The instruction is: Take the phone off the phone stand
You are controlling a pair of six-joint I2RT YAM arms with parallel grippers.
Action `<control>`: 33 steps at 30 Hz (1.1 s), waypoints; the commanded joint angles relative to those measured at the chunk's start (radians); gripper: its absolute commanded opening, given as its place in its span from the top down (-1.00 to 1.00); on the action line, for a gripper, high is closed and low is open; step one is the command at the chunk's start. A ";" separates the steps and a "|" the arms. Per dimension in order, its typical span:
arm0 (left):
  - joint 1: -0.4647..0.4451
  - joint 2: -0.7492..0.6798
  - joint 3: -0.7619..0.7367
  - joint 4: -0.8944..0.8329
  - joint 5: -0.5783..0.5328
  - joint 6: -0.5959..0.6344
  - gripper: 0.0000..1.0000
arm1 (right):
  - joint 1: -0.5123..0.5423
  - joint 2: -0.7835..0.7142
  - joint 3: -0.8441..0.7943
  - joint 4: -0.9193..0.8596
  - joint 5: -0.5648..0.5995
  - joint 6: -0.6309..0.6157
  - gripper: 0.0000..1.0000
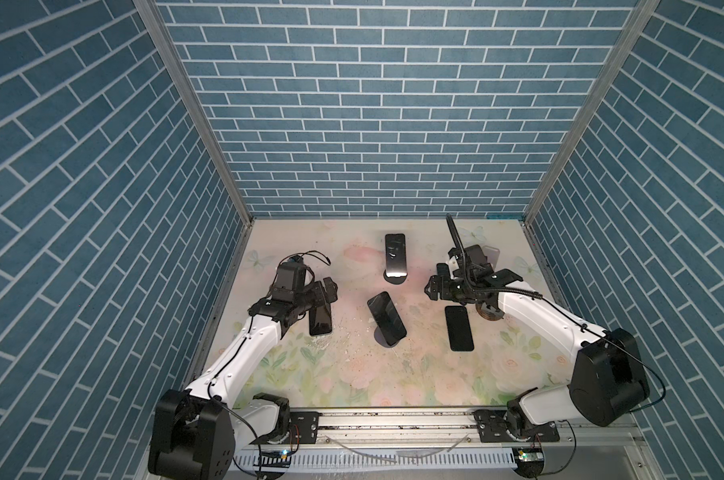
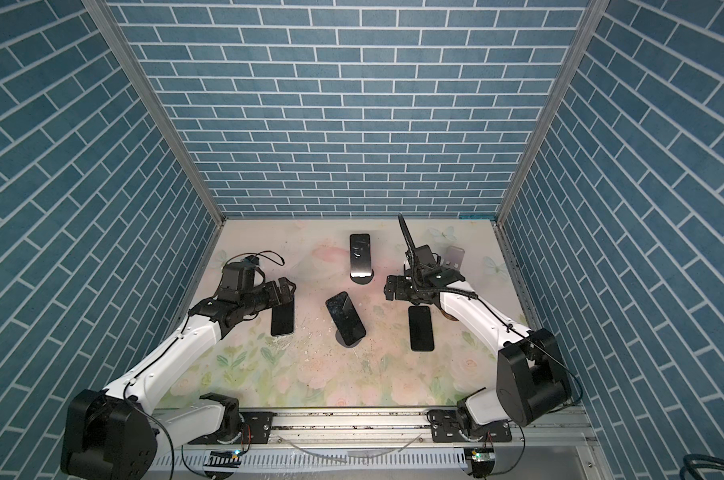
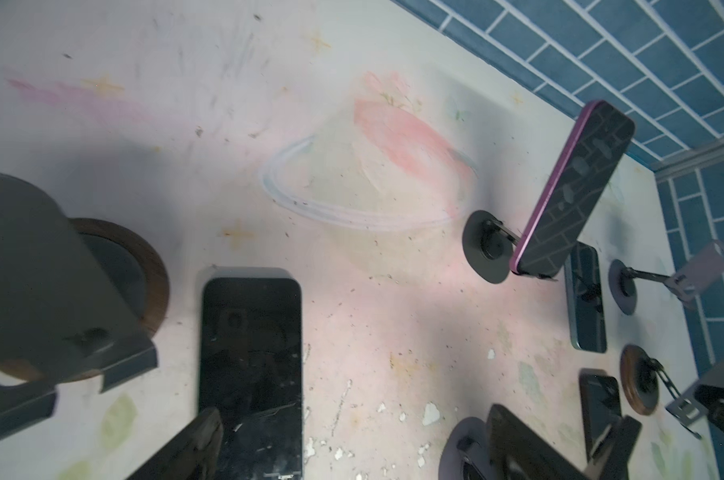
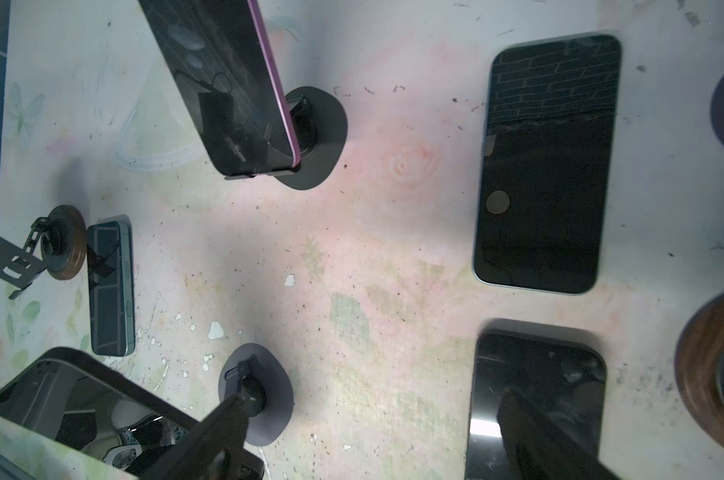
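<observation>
Phone (image 1: 395, 255) aslant on phone stand (image 1: 395, 279)

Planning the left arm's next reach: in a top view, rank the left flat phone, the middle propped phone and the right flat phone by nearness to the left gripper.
1. Left flat phone: right at the left gripper, left side.
2. Middle propped phone: centre, on its stand.
3. Right flat phone: far right side.

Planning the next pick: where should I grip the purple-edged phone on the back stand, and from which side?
Probably pinch the long edges of the purple-edged phone on its upper half, coming from above. It leans back with its bottom edge in the lip of the stand, and its top is free.
</observation>
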 commanded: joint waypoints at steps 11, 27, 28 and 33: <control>-0.087 -0.050 -0.097 0.131 0.114 -0.036 -0.99 | 0.165 -0.057 0.018 0.059 -0.009 -0.106 -0.98; -0.089 -0.094 -0.155 0.130 0.113 -0.055 -0.99 | 0.441 0.052 0.068 0.117 0.128 -0.274 -0.98; -0.089 -0.093 -0.156 0.127 0.109 -0.057 -0.99 | 0.452 0.064 0.070 0.126 0.120 -0.282 -0.98; -0.089 -0.090 -0.156 0.117 0.103 -0.057 -0.99 | 0.495 0.128 0.086 0.159 0.132 -0.297 -0.98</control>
